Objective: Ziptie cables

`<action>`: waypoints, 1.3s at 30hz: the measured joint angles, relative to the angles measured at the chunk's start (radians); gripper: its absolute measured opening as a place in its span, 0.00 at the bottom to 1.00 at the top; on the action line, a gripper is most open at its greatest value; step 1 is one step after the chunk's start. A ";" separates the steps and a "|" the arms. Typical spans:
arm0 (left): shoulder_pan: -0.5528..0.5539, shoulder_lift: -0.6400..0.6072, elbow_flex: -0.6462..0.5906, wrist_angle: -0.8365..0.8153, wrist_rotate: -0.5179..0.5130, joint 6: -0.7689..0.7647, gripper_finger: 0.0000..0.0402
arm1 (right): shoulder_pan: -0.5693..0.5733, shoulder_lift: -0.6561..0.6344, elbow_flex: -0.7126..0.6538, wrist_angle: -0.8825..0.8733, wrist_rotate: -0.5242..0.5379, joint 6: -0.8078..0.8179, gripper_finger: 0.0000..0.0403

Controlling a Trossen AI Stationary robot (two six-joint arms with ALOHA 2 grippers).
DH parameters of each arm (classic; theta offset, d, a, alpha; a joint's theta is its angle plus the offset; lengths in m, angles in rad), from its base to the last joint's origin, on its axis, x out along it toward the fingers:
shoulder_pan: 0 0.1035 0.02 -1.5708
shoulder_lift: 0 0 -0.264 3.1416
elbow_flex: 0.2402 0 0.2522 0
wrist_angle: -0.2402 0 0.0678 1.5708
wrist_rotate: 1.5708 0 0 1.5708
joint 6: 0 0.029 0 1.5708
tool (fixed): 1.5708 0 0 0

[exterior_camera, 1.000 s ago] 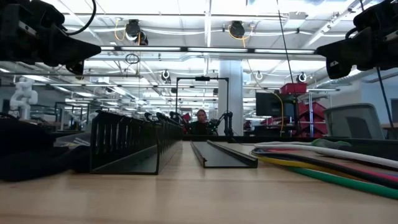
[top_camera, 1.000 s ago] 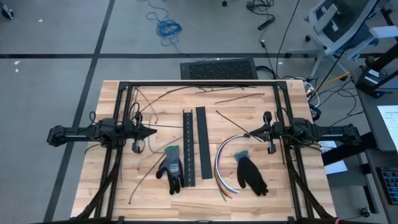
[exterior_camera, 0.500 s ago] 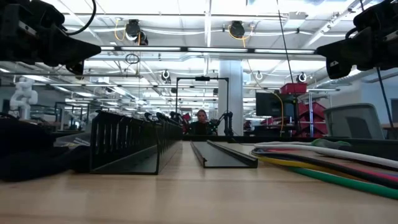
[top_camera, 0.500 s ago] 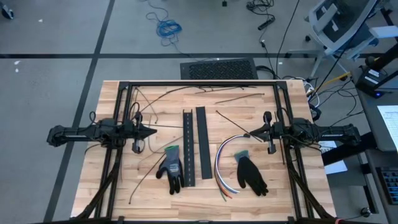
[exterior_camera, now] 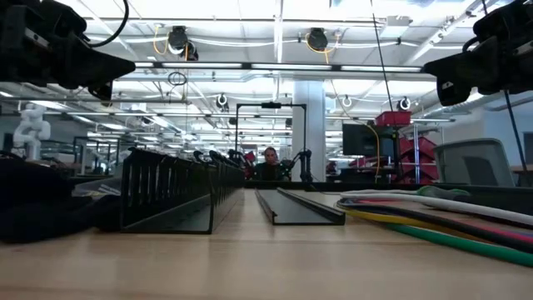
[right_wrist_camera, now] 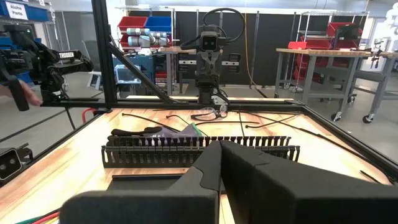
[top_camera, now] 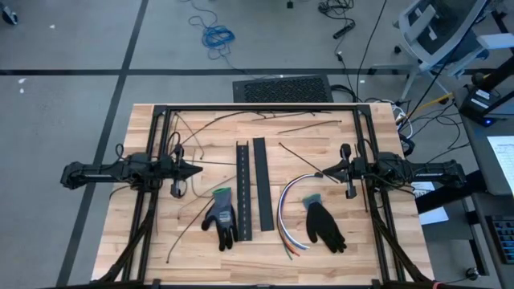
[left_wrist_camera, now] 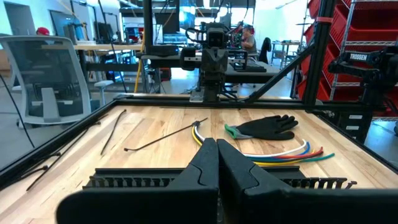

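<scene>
The cables, a loose curved bundle of white, grey, orange, blue and green wires, lie flat on the table right of centre; they also show in the low view and the left wrist view. My left gripper is shut and empty, hovering over the table's left side. My right gripper is shut and empty, hovering high over the cables' far end. Each wrist view shows its own fingers closed together, the left and the right.
A black slotted strip and a flat black strip lie side by side at the table's middle. One dark glove lies left of them, another right of the cables. Thin black strands lie scattered toward the far edge and at the near left.
</scene>
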 joint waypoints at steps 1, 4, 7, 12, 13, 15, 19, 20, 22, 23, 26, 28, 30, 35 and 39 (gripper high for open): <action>0.000 0.000 0.000 0.000 0.000 0.000 0.00 | 0.000 0.000 0.000 0.000 0.000 0.000 0.00; 0.000 0.000 0.000 0.013 0.000 0.010 0.00 | 0.000 0.000 0.000 0.000 0.000 0.000 0.00; 0.000 0.000 0.000 0.011 0.000 0.038 0.00 | 0.000 0.000 0.000 0.000 0.000 0.000 0.00; 0.000 0.000 0.000 0.049 0.000 0.035 0.00 | 0.000 0.000 0.000 0.000 0.000 0.000 0.00; 0.000 0.000 0.000 0.054 0.000 0.033 0.00 | 0.000 0.000 0.000 0.000 0.000 0.000 0.00; 0.000 0.000 0.000 0.063 0.000 0.034 0.00 | 0.000 0.000 0.000 0.000 0.000 0.000 0.00; 0.000 0.000 0.000 0.056 0.000 0.034 0.00 | 0.000 0.000 0.000 0.000 0.000 0.000 0.00; 0.000 0.000 0.000 0.052 0.000 0.034 0.00 | 0.000 0.000 0.000 0.000 0.000 0.000 0.00; 0.000 0.000 0.000 0.052 0.000 0.034 0.00 | 0.000 0.000 0.000 0.000 0.000 0.000 0.00; 0.000 0.000 0.000 0.053 0.000 0.034 0.00 | 0.000 0.000 0.000 0.000 0.000 0.000 0.00; 0.000 0.000 0.000 0.052 0.000 0.034 0.00 | 0.000 0.000 0.000 0.000 0.000 0.000 0.00; 0.000 0.000 0.000 0.052 0.000 0.034 0.00 | 0.000 0.000 0.000 0.000 0.000 0.000 0.00; 0.000 0.000 0.000 0.052 0.000 0.034 0.00 | 0.000 0.000 0.000 0.000 0.000 0.000 0.00; 0.000 0.000 0.000 0.052 0.000 0.034 0.00 | 0.000 0.000 0.000 0.000 0.000 0.000 0.00; 0.000 0.000 0.000 0.052 0.000 0.034 0.00 | 0.000 0.000 0.000 0.000 0.000 0.000 0.00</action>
